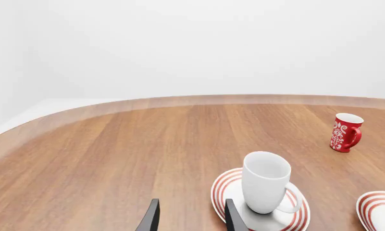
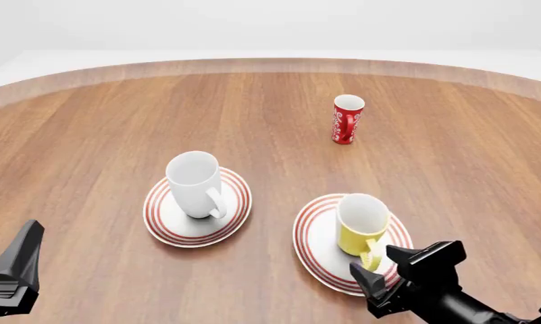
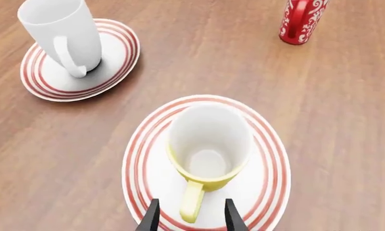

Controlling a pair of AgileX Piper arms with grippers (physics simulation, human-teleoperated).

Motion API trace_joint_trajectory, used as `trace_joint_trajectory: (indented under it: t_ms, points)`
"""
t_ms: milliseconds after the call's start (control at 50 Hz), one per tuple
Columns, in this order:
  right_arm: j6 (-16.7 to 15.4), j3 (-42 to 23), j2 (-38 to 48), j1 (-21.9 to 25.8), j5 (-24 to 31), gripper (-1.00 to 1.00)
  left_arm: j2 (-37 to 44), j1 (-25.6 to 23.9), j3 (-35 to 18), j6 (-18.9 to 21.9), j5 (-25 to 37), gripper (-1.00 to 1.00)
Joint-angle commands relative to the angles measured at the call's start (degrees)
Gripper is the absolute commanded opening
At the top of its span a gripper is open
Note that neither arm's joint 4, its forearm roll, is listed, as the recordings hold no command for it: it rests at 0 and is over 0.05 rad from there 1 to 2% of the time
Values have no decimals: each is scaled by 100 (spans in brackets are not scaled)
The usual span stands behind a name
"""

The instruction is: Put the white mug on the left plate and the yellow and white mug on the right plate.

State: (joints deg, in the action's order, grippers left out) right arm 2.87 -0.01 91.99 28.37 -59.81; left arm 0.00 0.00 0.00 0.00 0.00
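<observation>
2 mugs upright on 2 plates, both arms near the tabletop's [image 2: 90, 121] near edge.

The white mug [image 2: 195, 183] stands on the left plate [image 2: 167, 226]; the yellow mug [image 2: 361, 224] stands on the right plate [image 2: 313, 246], handle toward the right gripper [image 3: 192, 219]. That gripper's fingers are spread wide on either side of the handle's end, not touching it. The left gripper's [image 1: 190, 217] fingers are wide, holding nothing. A red cup [image 2: 347, 119] stands farther back.

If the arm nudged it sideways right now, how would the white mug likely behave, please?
The white mug looks stout and broad-based, so it would probably slide rather than tip. It seems rigid, glazed ceramic, likely slippery, and might skid across the left plate.
</observation>
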Motion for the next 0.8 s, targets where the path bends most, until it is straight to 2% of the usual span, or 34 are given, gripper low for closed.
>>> trace_joint_trajectory:
  t_ms: [20, 200, 340, 480, 600, 800]
  points:
    - [-5, 0, 32, -14, -9, 100, 0, 0, 0, 0, 0, 100]
    - [37, -1, -414, 7, 394, 100, 0, 0, 0, 0, 0, 100]
    - [35, 0, -1052, -34, 935, 100, 0, 0, 0, 0, 0, 100]
    - [73, 1, -1363, -36, 1187, 100, 0, 0, 0, 0, 0, 100]
    - [-1, 1, -2356, -213, 2040, 100, 0, 0, 0, 0, 0, 100]
    - [-57, 1, -3354, -337, 2892, 100, 0, 0, 0, 0, 0, 100]
